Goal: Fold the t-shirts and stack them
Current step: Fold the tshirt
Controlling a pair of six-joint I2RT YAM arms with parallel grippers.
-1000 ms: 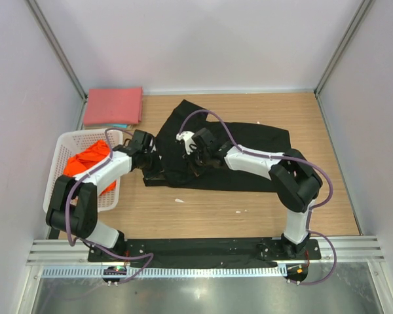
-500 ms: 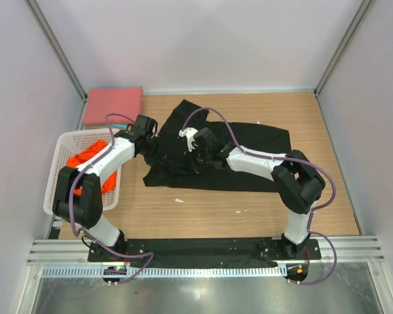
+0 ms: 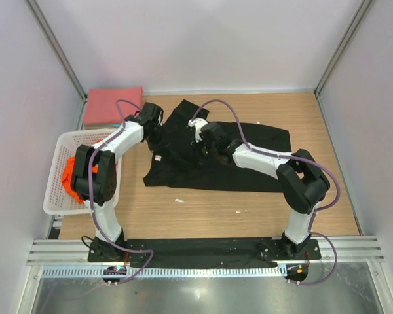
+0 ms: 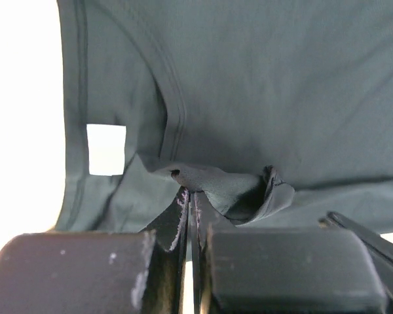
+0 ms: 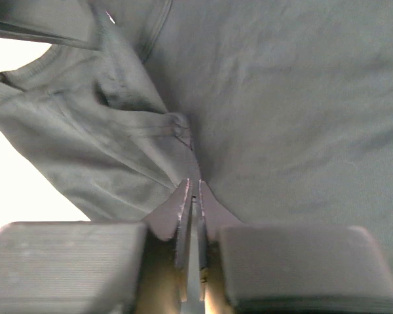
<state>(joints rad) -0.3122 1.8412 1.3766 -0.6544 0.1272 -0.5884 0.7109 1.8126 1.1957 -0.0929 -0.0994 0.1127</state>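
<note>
**Top external view: both grippers pinched the black shirt**

Top external view showed the black shirt across the middle of the table, flat toward the right and rumpled toward its far left end. The left gripper was at that left end, and the right gripper was near the middle of the cloth. The two were close together but apart.

Left wrist view showed the left fingers pressed together on a small raised fold of the black cloth, with no gap between them. A white label sat near the shirt's collar, left of the fold.

Right wrist view showed the right fingers almost together, with a thin ridge of black cloth caught between them. The collar lay to their left.

The pink shirt lay folded flat at the far left corner of the table, clear of the black one. The orange shirt was crumpled in the basket at the left edge, partly hidden behind the left arm.
</note>
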